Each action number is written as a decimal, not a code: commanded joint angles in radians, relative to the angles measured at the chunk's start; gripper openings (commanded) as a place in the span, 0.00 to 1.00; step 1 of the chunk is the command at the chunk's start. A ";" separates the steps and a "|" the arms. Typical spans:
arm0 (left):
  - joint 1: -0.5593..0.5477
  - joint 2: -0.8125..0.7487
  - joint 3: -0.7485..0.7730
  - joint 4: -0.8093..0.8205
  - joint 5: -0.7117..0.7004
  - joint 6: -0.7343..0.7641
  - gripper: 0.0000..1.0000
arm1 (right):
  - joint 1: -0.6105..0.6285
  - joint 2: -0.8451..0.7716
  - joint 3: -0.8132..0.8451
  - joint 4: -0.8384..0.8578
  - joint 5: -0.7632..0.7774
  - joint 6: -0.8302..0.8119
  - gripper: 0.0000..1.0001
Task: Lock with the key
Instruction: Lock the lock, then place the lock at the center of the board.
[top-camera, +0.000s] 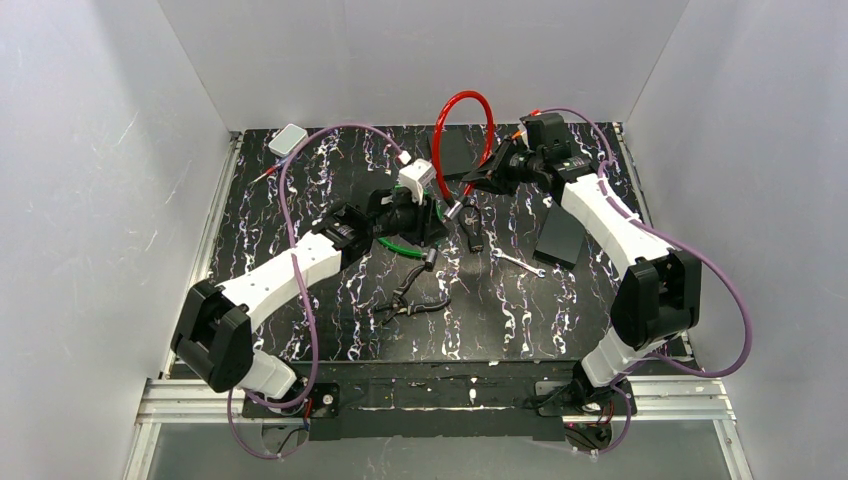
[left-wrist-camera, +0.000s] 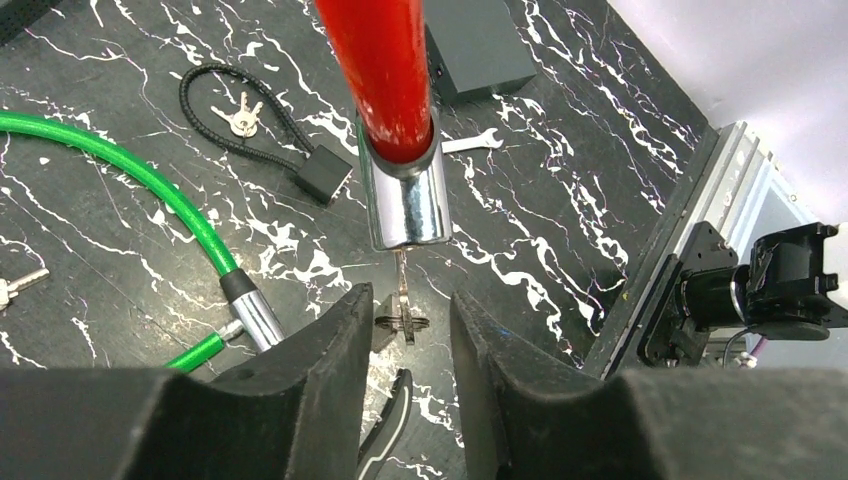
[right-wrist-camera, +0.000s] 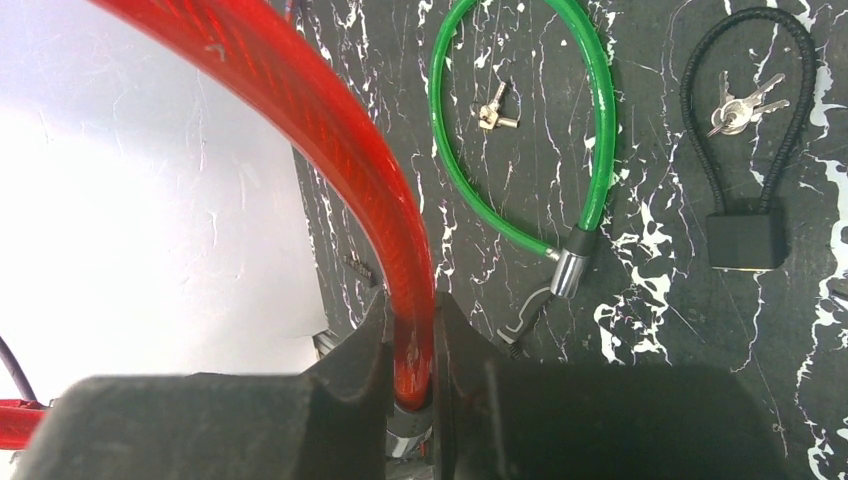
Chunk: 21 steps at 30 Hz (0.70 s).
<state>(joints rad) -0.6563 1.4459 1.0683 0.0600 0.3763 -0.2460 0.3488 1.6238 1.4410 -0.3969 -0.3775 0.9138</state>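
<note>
Small silver key (left-wrist-camera: 401, 285) seated in the chrome lock barrel (left-wrist-camera: 405, 205), ready for turning.
Hung keyway-down above the middle of the black white-veined counter (left-wrist-camera: 560, 200), nearer its far edge, on the thick red plastic-coated cable (left-wrist-camera: 385, 70) pinched tight in the right claw (right-wrist-camera: 410, 315), likely for steadiness; left claw (left-wrist-camera: 409, 300) partly open, jaws flanking the key without clear contact, seemingly lined up for gripping and twisting.

Black, white-veined tabletop (top-camera: 560, 310) between plain white walls (top-camera: 100, 150), aluminium rail (top-camera: 180, 400) along its near edge, even light
</note>
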 joint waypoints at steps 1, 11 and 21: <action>0.003 -0.002 0.043 0.006 0.005 0.010 0.28 | 0.006 -0.060 0.005 0.049 -0.038 0.017 0.01; 0.003 -0.020 0.003 -0.071 0.034 -0.040 0.00 | 0.005 -0.045 0.047 0.056 -0.010 0.000 0.01; -0.021 -0.122 -0.211 -0.182 0.034 -0.274 0.00 | -0.039 0.015 0.195 0.045 0.082 -0.018 0.01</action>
<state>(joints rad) -0.6581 1.3883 0.9533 -0.0145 0.3955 -0.3927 0.3526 1.6389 1.5087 -0.4458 -0.3527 0.8870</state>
